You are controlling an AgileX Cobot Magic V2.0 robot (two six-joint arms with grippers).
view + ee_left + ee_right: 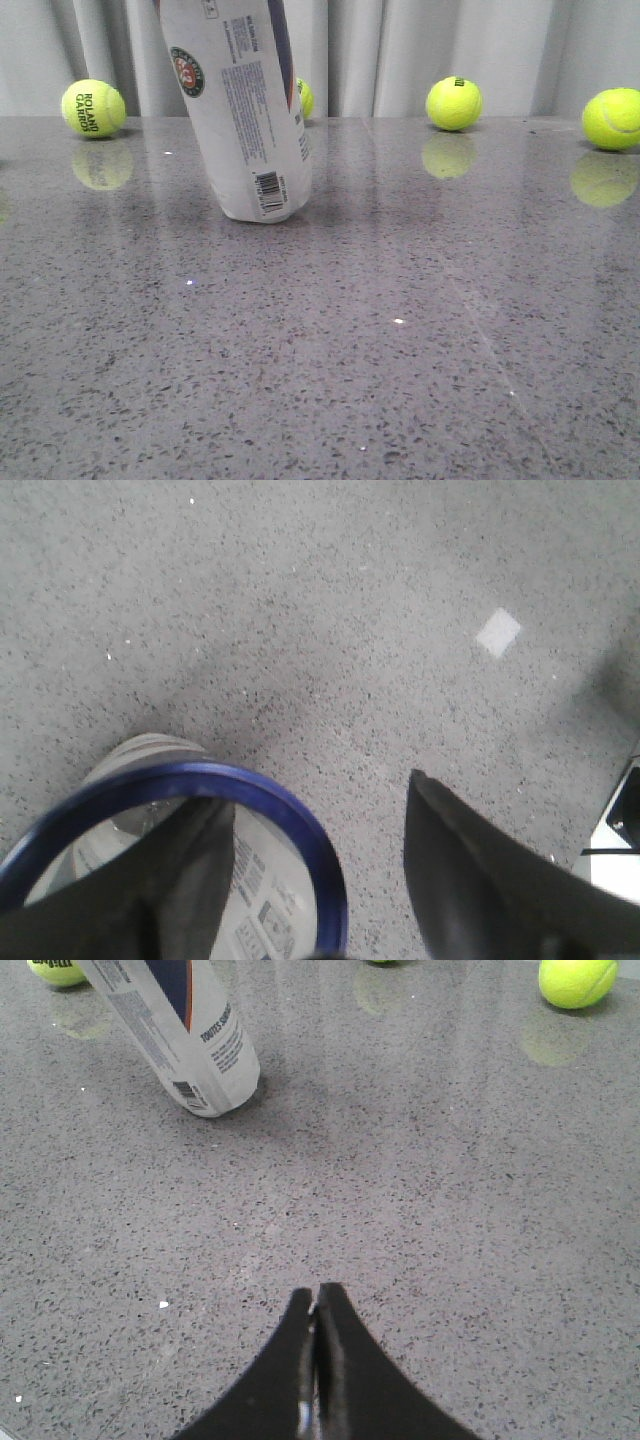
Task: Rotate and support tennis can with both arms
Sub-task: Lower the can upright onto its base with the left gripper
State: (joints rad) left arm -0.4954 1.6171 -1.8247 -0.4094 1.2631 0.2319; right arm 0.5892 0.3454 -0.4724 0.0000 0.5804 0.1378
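**Tennis can tilted on the speckled grey desk, left fingers at its open rim**

A glossy grey speckled desk (400, 350) runs back to a pale curtain (400, 50), and the balls along the far edge reflect in its surface. The tennis can (245, 110) stands on its base left of centre, leaning to the left at the top, with a round emblem and a barcode on its white side. Its upper end is cut off by the frame in the front view. A Roland Garros tennis ball (93, 108) sits far left, another ball (305, 97) peeks from behind the can, and two more lie to the right (454, 103) (612, 119).

In the left wrist view the left gripper (310, 880) has its fingers (470, 880) apart: one reaches down inside the can's blue rim (300, 820), the other stands outside it, clear of the wall.

The right gripper (316, 1330) hangs over bare desk well apart from the can, its fingers pressed together on nothing.
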